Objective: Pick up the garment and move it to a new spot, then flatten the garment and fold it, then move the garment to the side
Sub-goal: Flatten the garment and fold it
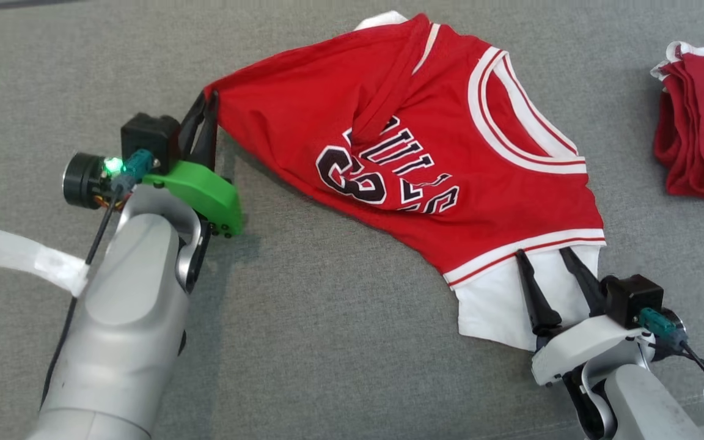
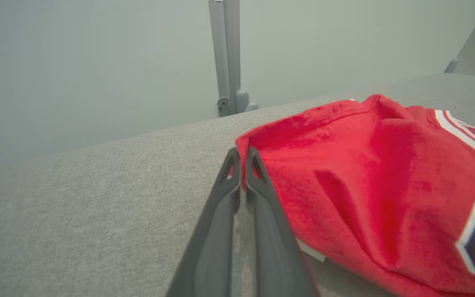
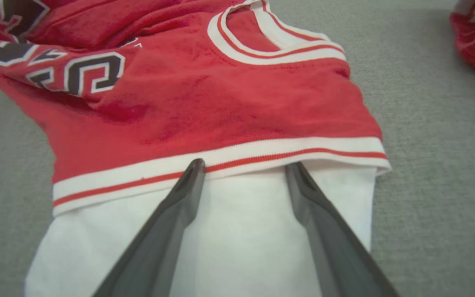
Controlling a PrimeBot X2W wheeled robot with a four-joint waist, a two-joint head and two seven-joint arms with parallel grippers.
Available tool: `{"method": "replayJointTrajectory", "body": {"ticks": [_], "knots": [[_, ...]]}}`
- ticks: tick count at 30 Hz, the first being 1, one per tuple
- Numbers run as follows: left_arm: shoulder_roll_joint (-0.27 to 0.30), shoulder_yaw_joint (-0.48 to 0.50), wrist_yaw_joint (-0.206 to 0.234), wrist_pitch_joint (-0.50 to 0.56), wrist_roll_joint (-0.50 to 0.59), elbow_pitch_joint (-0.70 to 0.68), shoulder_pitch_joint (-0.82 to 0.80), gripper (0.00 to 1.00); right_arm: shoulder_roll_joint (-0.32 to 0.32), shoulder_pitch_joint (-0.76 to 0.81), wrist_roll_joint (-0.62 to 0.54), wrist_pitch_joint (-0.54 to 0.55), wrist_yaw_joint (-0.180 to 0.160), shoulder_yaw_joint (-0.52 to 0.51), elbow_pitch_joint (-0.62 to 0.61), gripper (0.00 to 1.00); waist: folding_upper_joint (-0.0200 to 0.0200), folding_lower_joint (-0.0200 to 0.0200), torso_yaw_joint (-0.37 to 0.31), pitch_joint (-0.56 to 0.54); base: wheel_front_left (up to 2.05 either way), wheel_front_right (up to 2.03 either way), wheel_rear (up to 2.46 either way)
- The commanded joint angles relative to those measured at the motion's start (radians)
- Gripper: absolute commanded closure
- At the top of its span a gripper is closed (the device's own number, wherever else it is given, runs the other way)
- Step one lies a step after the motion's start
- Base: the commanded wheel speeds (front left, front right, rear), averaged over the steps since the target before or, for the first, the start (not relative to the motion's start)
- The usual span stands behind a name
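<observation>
The garment [image 1: 425, 153] is a red jersey with white trim, black lettering and a white sleeve, lying crumpled on the grey surface. My left gripper [image 1: 210, 98] is shut on its far left red corner [image 2: 258, 140], and the cloth is pulled taut toward it. In the left wrist view the two fingers [image 2: 221, 206] meet at the red edge. My right gripper [image 1: 541, 252] is open over the white sleeve [image 3: 229, 231], its fingertips at the red-and-white striped hem [image 3: 241, 159], with nothing pinched between them.
A second folded red garment [image 1: 703, 122] lies at the right edge. A strip of white tape [image 1: 28, 256] lies at the left beside my left forearm. A grey post [image 2: 227, 53] stands behind the surface's far edge. The grey fabric surface [image 1: 327, 342] spreads in front.
</observation>
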Motion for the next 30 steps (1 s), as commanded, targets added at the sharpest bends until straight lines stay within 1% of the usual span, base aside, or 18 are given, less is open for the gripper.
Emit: {"method": "replayJointTrajectory", "body": {"ticks": [1,5,7,11,15,18,20,25,30], "knots": [[-0.004,0.013,0.011,0.0,0.007,-0.048,0.071,1.0,0.004,0.032,0.004,0.003,0.0,-0.001,0.014,0.0,0.0,0.0,0.061,-0.105,0.0,0.0,0.0],[-0.014,0.041,0.032,0.0,0.01,-0.152,0.212,1.0,0.015,0.075,0.007,0.002,0.0,-0.004,0.033,0.0,0.0,0.0,0.107,-0.186,0.0,0.0,0.0],[-0.021,0.048,0.031,0.0,0.011,-0.193,0.289,1.0,0.023,0.097,0.007,0.002,0.0,-0.006,0.041,0.0,0.0,0.0,0.13,-0.22,0.0,0.0,0.0],[-0.031,0.077,0.053,0.0,-0.002,-0.287,0.432,1.0,0.033,0.131,0.007,0.002,0.0,-0.011,0.052,0.0,0.0,0.0,0.165,-0.272,0.0,0.0,0.0],[-0.039,0.077,0.062,0.0,-0.009,-0.359,0.568,1.0,0.044,0.158,0.007,0.002,0.0,-0.018,0.058,0.0,0.0,0.0,0.192,-0.313,0.0,0.0,0.0],[-0.042,0.059,0.067,0.0,-0.026,-0.384,0.653,1.0,0.05,0.174,0.008,0.002,0.0,-0.026,0.062,0.0,0.0,0.0,0.209,-0.336,0.0,0.0,0.0],[-0.044,0.054,0.068,0.0,-0.035,-0.384,0.676,1.0,0.052,0.179,0.008,0.002,0.0,-0.027,0.063,0.0,0.0,0.0,0.213,-0.342,0.0,0.0,0.0],[-0.046,0.047,0.092,0.0,-0.053,-0.375,0.722,1.0,0.059,0.174,0.005,0.002,0.0,-0.015,0.067,0.0,0.0,0.0,0.204,-0.347,0.0,0.0,0.0],[-0.047,0.059,0.107,0.0,-0.047,-0.364,0.671,1.0,0.046,0.159,0.004,0.002,0.0,-0.012,0.055,0.0,0.0,0.0,0.174,-0.324,0.0,0.0,0.0]]}}
